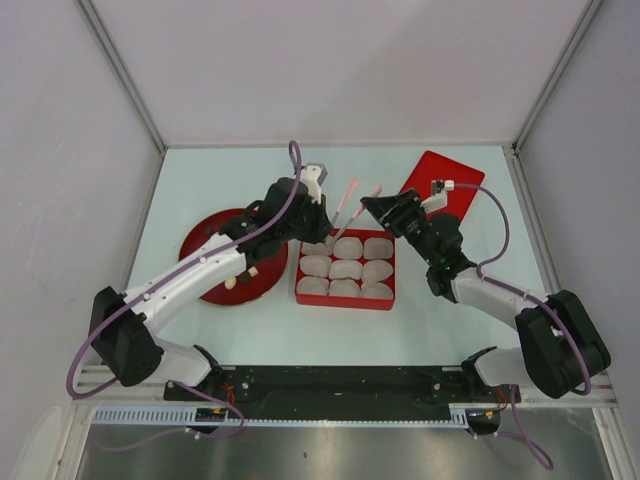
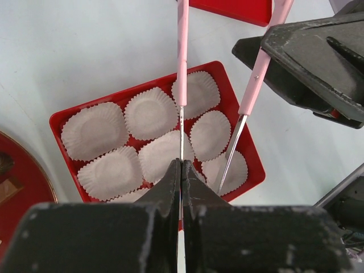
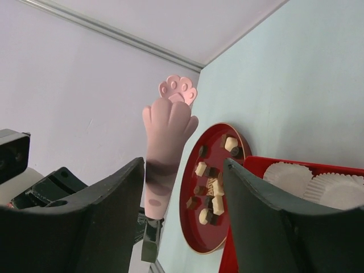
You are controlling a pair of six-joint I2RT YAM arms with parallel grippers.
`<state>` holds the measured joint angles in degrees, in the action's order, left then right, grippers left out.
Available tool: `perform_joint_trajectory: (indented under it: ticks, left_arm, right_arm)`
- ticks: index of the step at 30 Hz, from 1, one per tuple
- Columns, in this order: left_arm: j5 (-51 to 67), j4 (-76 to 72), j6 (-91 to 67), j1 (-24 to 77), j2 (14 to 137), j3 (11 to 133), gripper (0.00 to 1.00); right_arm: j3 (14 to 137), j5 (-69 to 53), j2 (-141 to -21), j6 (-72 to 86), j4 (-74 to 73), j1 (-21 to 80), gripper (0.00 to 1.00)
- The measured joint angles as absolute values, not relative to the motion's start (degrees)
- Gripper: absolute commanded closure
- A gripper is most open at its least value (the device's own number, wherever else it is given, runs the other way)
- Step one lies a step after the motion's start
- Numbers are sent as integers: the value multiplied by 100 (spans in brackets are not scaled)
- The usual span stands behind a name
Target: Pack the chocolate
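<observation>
Bench (image 1: 330,330): pale blue surface, enclosed by white walls.
Chocolate (image 3: 211,187): dark and cream pieces lying loose on the round red plate (image 1: 200,250), left of centre in the top view; every piece seen is on that plate.
Tray (image 1: 345,301): red and rectangular, at the centre of the top view, just beside the plate. It holds nine white paper cups (image 1: 347,268) in three rows.
Flat red lid (image 1: 440,175): upper right of the top view, beyond the tray's corner.
Tongs (image 2: 182,68): pink arms with thin metal tips, held above the tray; one end is paw-shaped.
Left gripper (image 2: 182,165): clamped tight on one metal blade of the tongs.
Right gripper (image 3: 183,165): jaws apart, with the paw-shaped end between them; I cannot tell whether they touch it.
</observation>
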<state>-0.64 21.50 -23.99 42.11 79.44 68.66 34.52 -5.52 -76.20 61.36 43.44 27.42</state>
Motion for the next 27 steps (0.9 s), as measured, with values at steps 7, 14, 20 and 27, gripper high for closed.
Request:
perform_joint_trajectory:
  ticks: [7, 14, 20, 27]
  left_arm:
    - [25, 2095, -2397, 4254, 7944, 6853, 100]
    - [21, 1968, -2375, 4316, 7940, 6705, 87]
    - [-134, 1555, -2154, 4344, 7540, 6335, 36]
    - [-224, 659, -1737, 4379, 6692, 5677, 2]
  right_arm:
    - [3452, -659, -7728, 6259, 4626, 2735, 59]
    - [3452, -797, -7728, 6407, 4829, 2716, 100]
    - [3452, -799, -7669, 6449, 4670, 2722, 100]
    - [3452, -620, -7310, 6501, 4219, 2838, 100]
